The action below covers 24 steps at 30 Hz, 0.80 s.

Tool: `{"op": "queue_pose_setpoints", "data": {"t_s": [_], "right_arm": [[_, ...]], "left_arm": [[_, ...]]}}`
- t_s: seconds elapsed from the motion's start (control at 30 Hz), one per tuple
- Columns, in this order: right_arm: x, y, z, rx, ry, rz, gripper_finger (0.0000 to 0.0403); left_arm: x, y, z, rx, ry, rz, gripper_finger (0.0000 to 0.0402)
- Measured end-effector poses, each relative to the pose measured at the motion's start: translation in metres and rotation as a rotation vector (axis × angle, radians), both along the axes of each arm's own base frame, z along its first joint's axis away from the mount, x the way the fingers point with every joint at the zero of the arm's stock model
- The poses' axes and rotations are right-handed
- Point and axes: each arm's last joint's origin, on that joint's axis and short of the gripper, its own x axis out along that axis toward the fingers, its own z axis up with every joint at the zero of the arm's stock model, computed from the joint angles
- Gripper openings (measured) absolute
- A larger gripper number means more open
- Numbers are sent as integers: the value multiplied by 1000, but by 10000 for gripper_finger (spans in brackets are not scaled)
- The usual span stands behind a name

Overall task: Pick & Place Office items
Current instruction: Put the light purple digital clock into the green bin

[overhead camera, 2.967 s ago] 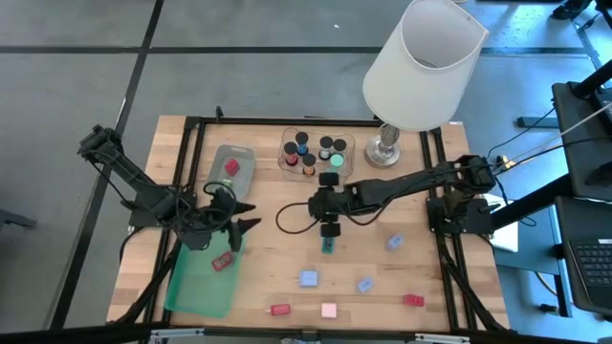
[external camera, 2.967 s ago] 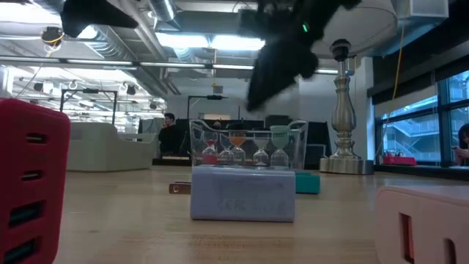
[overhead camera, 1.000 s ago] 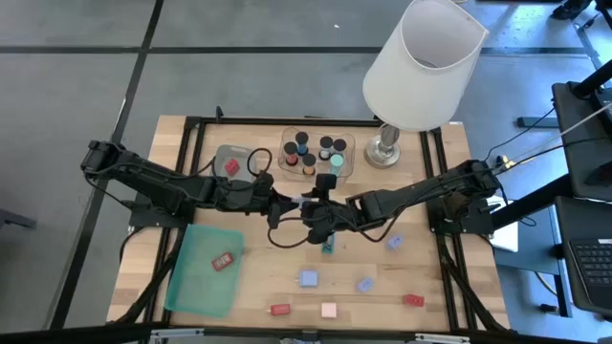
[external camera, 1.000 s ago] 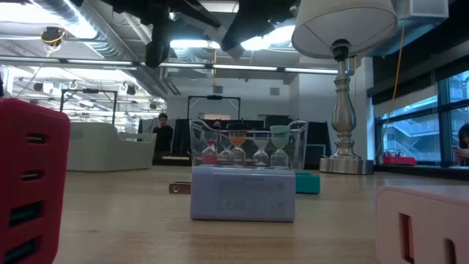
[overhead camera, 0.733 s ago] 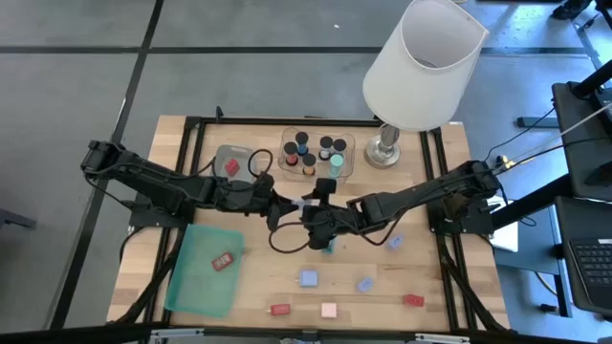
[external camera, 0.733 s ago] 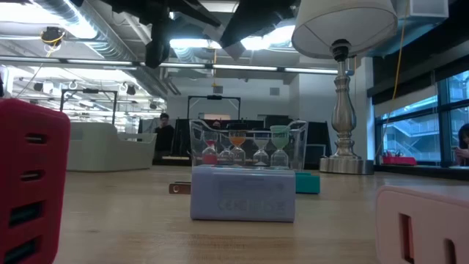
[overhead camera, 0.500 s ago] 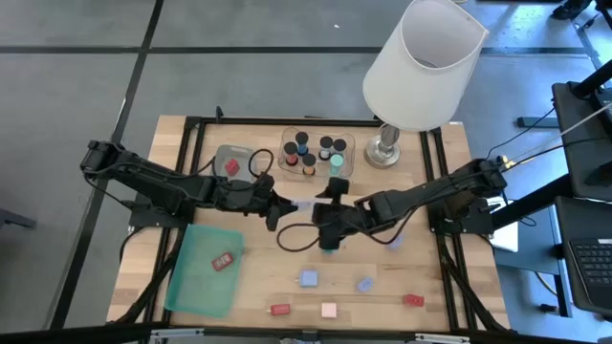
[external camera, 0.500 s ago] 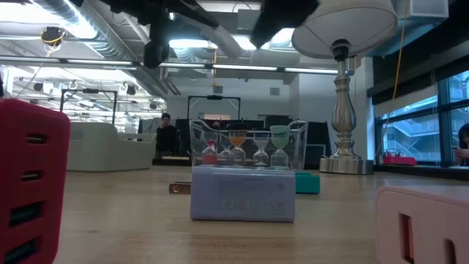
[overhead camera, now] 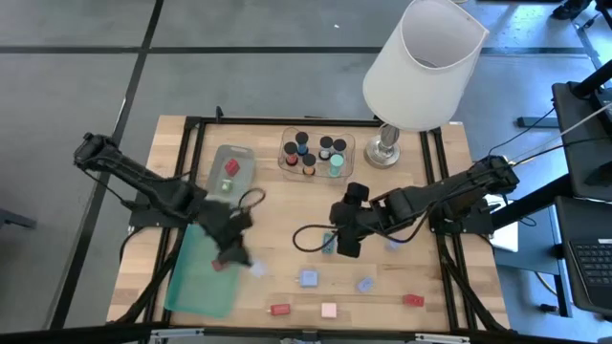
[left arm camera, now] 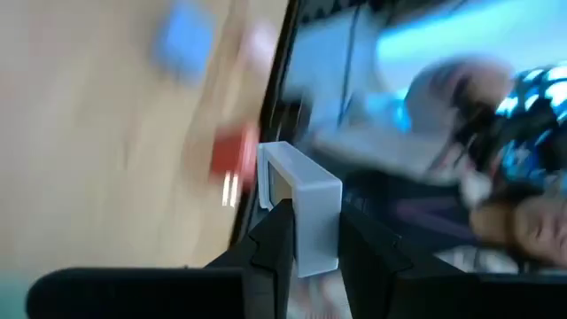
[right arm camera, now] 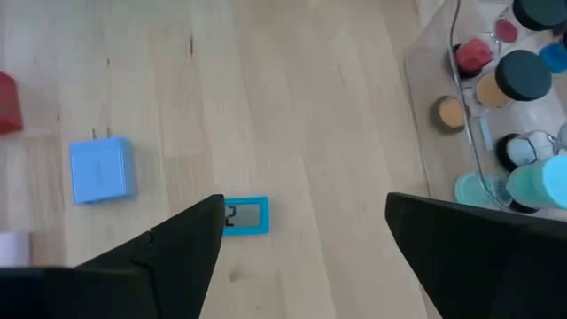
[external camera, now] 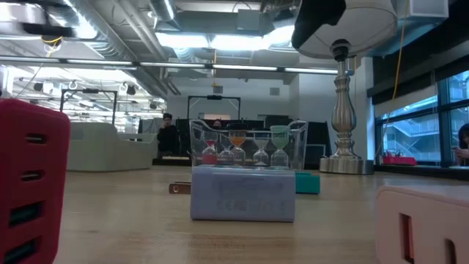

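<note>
My left gripper (overhead camera: 245,260) hangs over the flat green lid (overhead camera: 196,287) at the table's near left, shut on a pale lavender block (left arm camera: 301,208). My right gripper (overhead camera: 341,247) stands open above the table's middle with nothing between its fingers, over a small teal display piece (right arm camera: 244,215) that lies flat on the wood. A blue plug block (right arm camera: 102,168) lies beside it. Sand timers with coloured sand stand in a clear tray (overhead camera: 316,153) at the far side. My left gripper pinches the pale lavender block between its two fingers (left arm camera: 270,244), which lie on its two broad sides (left arm camera: 306,252). The block sticks out past the fingertips and is lifted clear of the table. The view is blurred, so the rest does not show.
A white-shaded lamp (overhead camera: 421,67) stands at the far right. A grey tray (overhead camera: 229,172) at the far left holds a red piece. Blue blocks (overhead camera: 308,278), red blocks (overhead camera: 279,310) and a pink block (overhead camera: 329,310) lie scattered along the near side.
The two grippers met over the table's middle with the pale block between them. My right gripper has opened, let the block go and drawn back toward the right. My left gripper has swung with the block toward the near left, over the green lid, turning as it went.
</note>
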Motion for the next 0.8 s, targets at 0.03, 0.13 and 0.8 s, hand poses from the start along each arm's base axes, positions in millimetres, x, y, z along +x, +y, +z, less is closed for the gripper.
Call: {"op": "queue_pose_setpoints", "data": {"t_s": [0.03,0.13,0.8], "right_arm": [[0,0,0,-1,0,3,315],[2,1,-1,2,-11,4,315],[8,1,3,-31,-96,-21,316]], "left_arm": [[-7,-6,-2,-8,54,-17,70],[-28,-19,-13,1,278,-5,70],[-68,-25,-66,462,787,341,76]]}}
